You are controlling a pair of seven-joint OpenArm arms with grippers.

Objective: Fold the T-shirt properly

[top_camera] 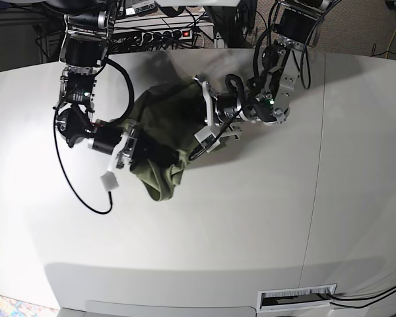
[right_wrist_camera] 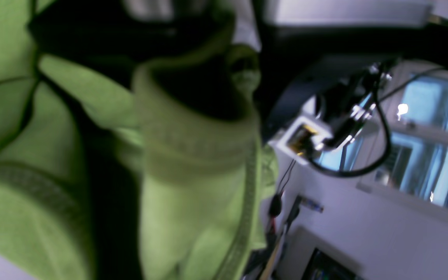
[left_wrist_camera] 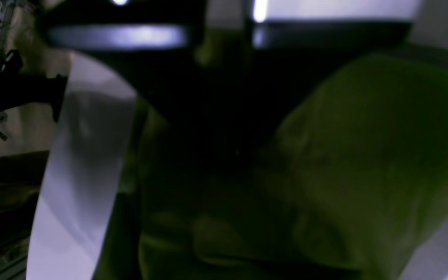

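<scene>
The sage-green T-shirt (top_camera: 160, 115) lies bunched and wrinkled near the middle of the white table (top_camera: 251, 218), stretched between my two grippers. My left gripper (top_camera: 199, 127) holds its right-hand edge. In the left wrist view, a fold of the T-shirt (left_wrist_camera: 364, 155) is pinched at the left gripper (left_wrist_camera: 218, 48), whose jaws are shut. My right gripper (top_camera: 140, 152) is on the shirt's lower left side. The right wrist view shows a hemmed fold of the T-shirt (right_wrist_camera: 193, 155) caught at the right gripper (right_wrist_camera: 243, 70) and draping toward the camera.
A black cable (top_camera: 72, 185) loops over the table to the left of the shirt. A power strip (top_camera: 165, 32) and wiring sit behind the far edge. A table seam (top_camera: 317, 165) runs down the right side, and a slot (top_camera: 297, 298) sits by the front edge.
</scene>
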